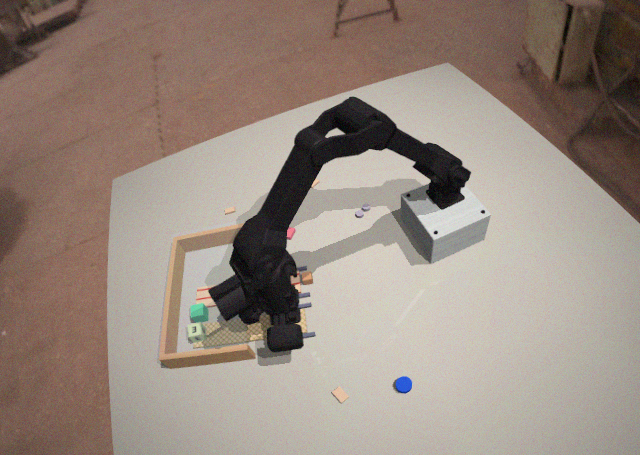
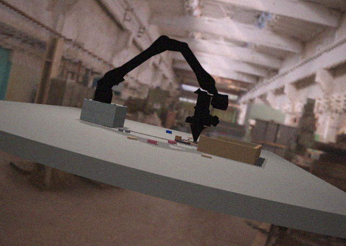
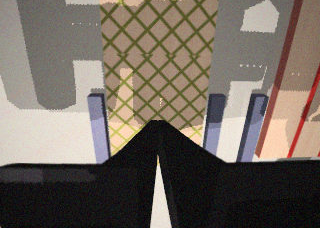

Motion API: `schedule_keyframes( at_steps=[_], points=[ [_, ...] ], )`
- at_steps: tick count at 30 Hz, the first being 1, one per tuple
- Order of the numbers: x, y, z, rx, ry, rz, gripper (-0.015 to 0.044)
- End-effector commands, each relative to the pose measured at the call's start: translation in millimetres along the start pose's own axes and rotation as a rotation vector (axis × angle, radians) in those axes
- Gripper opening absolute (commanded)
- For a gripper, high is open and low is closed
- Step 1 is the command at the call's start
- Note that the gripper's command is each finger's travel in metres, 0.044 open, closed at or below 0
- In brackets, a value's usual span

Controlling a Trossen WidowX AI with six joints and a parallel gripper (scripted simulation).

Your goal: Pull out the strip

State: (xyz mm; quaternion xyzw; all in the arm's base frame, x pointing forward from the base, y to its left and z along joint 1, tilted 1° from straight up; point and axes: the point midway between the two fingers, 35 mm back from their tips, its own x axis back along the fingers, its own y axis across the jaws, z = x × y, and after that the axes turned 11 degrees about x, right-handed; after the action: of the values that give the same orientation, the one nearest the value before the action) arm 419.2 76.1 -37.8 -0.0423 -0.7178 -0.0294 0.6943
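The labelled cube (image 1: 195,332), pale green with a dark letter, sits at the far end of the yellow cross-hatched strip (image 1: 227,335) (image 3: 160,38), inside the wooden frame. A teal block (image 1: 199,312) is beside it. A red-striped strip (image 1: 205,296) (image 3: 307,113) lies parallel to the cross-hatched one, partly hidden by the arm. My gripper (image 2: 195,140) (image 3: 157,127) points down, shut with nothing between its fingertips. The tips are low over the near part of the cross-hatched strip; whether they touch it I cannot tell. The labelled cube is not visible in the wrist view.
The wooden frame (image 1: 173,295) (image 2: 223,150) has upright walls around the far part of the strips. Slim blue rails (image 1: 309,334) (image 3: 98,128) flank their near ends. An orange block (image 1: 307,278) (image 2: 178,138) is nearby. A blue disc (image 1: 403,384) (image 2: 168,131) and small flat pieces lie outside.
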Motion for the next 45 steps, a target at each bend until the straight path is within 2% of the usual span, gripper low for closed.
schedule_keyframes(
  at_steps=[1, 45],
  points=[
    [-1.9, 0.4, 0.6, 0.006, 0.003, -0.003, 0.0000],
    [-5.6, 0.5, 0.0, 0.006, 0.003, -0.003, 0.0000]
  ],
)
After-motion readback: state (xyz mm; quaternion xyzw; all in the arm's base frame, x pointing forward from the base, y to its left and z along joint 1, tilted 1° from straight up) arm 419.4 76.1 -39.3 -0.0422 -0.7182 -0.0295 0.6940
